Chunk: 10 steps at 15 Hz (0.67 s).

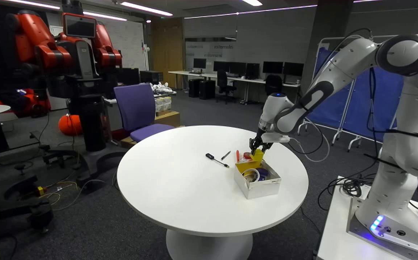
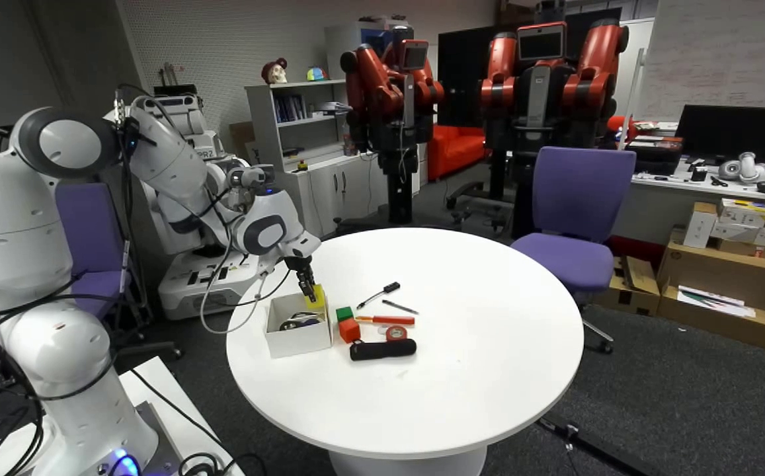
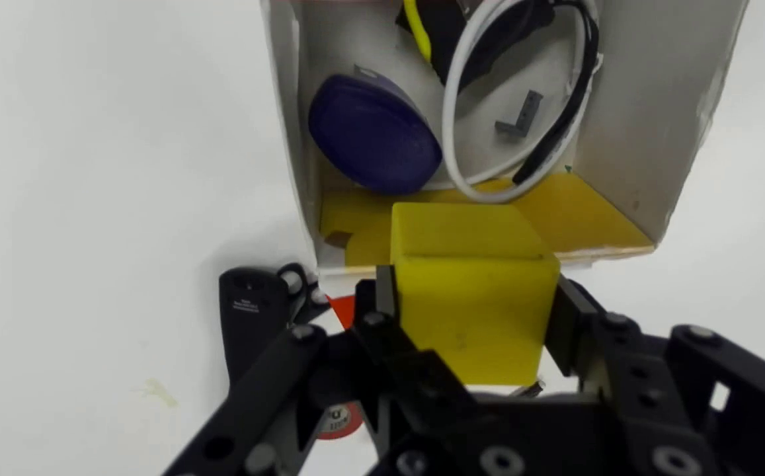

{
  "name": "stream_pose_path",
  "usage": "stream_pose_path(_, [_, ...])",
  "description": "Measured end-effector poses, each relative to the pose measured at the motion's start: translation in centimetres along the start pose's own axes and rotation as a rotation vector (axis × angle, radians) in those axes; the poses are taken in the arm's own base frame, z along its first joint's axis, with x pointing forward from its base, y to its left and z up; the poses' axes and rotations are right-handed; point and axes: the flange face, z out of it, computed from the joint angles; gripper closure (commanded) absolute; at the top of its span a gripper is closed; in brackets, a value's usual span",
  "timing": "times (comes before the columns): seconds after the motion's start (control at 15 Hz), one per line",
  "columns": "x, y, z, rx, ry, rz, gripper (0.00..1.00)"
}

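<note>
My gripper point(image 3: 475, 301) is shut on a yellow block point(image 3: 471, 330), with a finger against each side of it. In both exterior views the block point(image 1: 257, 155) point(image 2: 317, 297) is above the table, at one edge of an open white box point(image 1: 264, 189) point(image 2: 298, 342). In the wrist view the block overlaps the yellow inner side of the box point(image 3: 663, 125). Inside the box are a dark blue rounded object point(image 3: 372, 135), a white cable loop point(image 3: 449, 125), a small grey bracket point(image 3: 521, 118) and a black object with a yellow strip, partly cut off.
On the round white table point(image 2: 488, 370) beside the box are a green cube point(image 2: 344, 313), a red cube point(image 2: 349, 330), a black case point(image 2: 383, 350), red tape point(image 2: 396, 332), a red-orange tool point(image 2: 385, 320), a pen point(image 2: 400, 307) and a black adapter cable point(image 2: 390, 287).
</note>
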Motion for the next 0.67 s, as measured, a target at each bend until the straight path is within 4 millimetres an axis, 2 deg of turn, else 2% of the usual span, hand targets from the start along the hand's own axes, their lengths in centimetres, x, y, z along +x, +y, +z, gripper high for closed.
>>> stream_pose_path(0.27, [-1.5, 0.2, 0.4, -0.072, -0.025, 0.055, 0.7])
stream_pose_path(0.6, [-1.8, 1.1, 2.1, -0.126, -0.046, 0.078, 0.7])
stream_pose_path(0.67, [-1.8, 1.4, 2.5, -0.134, -0.05, 0.078, 0.2])
